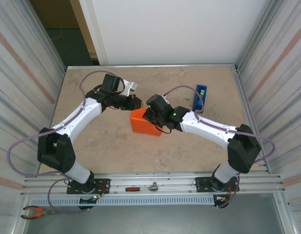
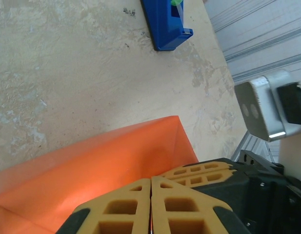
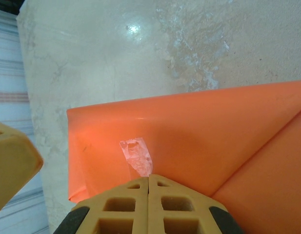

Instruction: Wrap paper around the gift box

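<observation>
As both pairs of jaws are pressed fully together, our left gripper (image 2: 151, 181) and right gripper (image 3: 149, 178) grasp nothing. Their tips seem to rest on the paper (image 3: 204, 122), the right one beside a piece of clear tape (image 3: 137, 154). The paper covers the gift box completely, mid-table (image 2: 67, 73). We judge the wrapping nearly done; perhaps one end needs tape.

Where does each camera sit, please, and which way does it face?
Top external: above and behind the robot, facing down on the table; left arm and right arm meet at the paper.
Left wrist: along shut left fingers, over paper toward the tape dispenser.
Right wrist: past shut right fingers onto taped paper.
All share the paper.
</observation>
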